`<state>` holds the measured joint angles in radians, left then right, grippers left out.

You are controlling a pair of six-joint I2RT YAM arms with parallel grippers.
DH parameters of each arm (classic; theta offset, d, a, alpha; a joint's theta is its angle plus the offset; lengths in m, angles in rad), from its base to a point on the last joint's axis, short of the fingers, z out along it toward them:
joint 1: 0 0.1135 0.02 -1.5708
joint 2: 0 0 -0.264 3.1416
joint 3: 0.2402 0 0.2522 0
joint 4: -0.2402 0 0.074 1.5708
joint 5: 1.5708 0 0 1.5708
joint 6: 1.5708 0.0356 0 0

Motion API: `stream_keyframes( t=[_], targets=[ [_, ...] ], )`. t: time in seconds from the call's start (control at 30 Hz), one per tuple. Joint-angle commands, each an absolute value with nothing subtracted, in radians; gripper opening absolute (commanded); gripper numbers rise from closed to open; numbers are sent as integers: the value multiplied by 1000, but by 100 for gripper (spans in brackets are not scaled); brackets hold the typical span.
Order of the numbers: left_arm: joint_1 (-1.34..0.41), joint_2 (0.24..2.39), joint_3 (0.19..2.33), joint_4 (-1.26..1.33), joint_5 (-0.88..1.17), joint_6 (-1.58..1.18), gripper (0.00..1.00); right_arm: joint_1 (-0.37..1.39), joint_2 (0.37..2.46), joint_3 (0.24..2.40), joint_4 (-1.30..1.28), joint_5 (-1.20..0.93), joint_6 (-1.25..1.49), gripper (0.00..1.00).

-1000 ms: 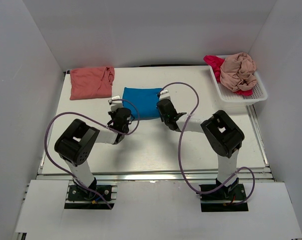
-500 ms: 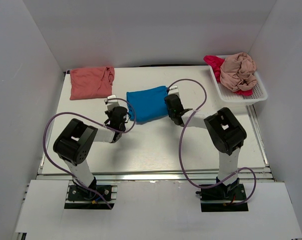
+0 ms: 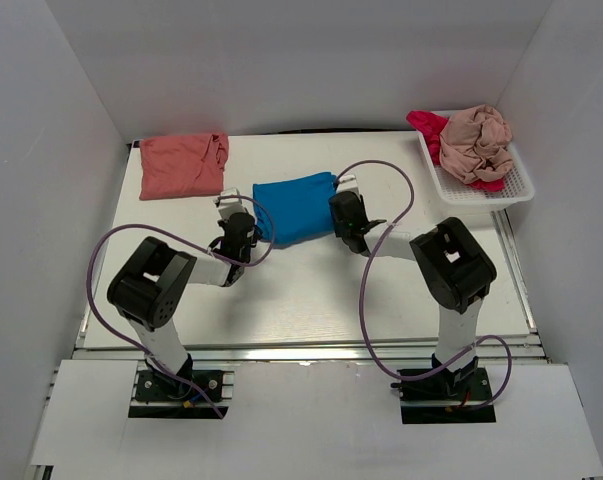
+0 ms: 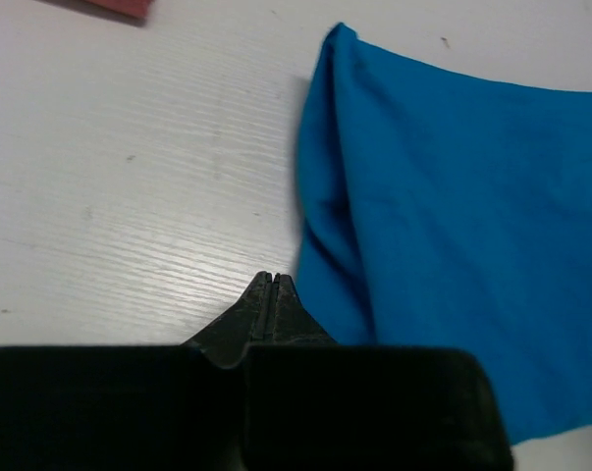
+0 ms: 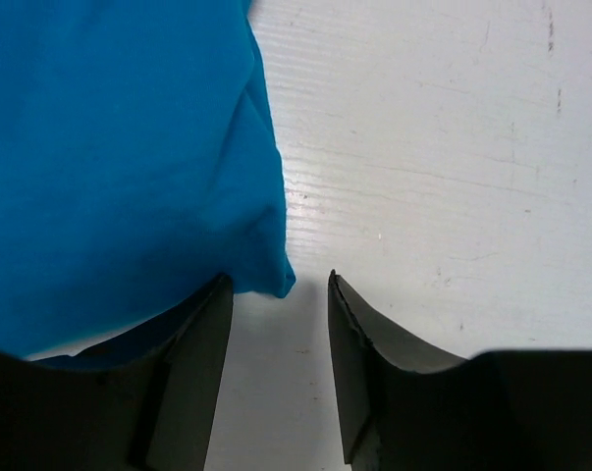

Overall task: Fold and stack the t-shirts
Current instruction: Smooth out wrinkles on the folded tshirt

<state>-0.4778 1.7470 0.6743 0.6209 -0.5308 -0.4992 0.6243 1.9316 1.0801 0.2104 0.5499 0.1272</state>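
A folded bright blue t-shirt point(image 3: 296, 207) lies mid-table, slightly tilted. My left gripper point(image 3: 247, 224) is at its left edge. In the left wrist view that gripper point(image 4: 273, 278) is shut, with the blue cloth point(image 4: 453, 216) just to its right and none showing between the fingers. My right gripper point(image 3: 344, 216) is at the shirt's right edge. It point(image 5: 277, 277) stands open, and the shirt's corner point(image 5: 276, 275) lies loose between the fingers, close to the left one. A folded salmon-coral t-shirt point(image 3: 182, 164) lies at the back left. A crumpled beige-pink t-shirt point(image 3: 476, 142) sits on a magenta-red one point(image 3: 427, 128).
A white slotted basket point(image 3: 516, 185) at the back right holds the two crumpled shirts. White walls enclose the table on three sides. Purple cables loop from both arms over the near half of the table.
Both grippers moved, dragging the blue t-shirt slightly to the right and tilting it. The right gripper has since opened and let go of the corner.
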Motion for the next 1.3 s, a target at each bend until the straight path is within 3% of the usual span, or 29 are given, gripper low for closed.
stream_keyframes(
  t=[0.0, 0.53, 1.07, 1.27],
  targets=[
    [-498, 1758, 704, 666, -434, -548, 0, 635, 1858, 1075, 250, 578, 127, 49],
    [-634, 1853, 744, 683, -400, -603, 0, 652, 1873, 1100, 226, 565, 132, 50],
    [-698, 1658, 663, 568, -426, -580, 0, 652, 1913, 1123, 210, 621, 121, 50],
    [-707, 1687, 666, 578, -417, -592, 0, 650, 1911, 1126, 206, 632, 117, 50]
  ],
)
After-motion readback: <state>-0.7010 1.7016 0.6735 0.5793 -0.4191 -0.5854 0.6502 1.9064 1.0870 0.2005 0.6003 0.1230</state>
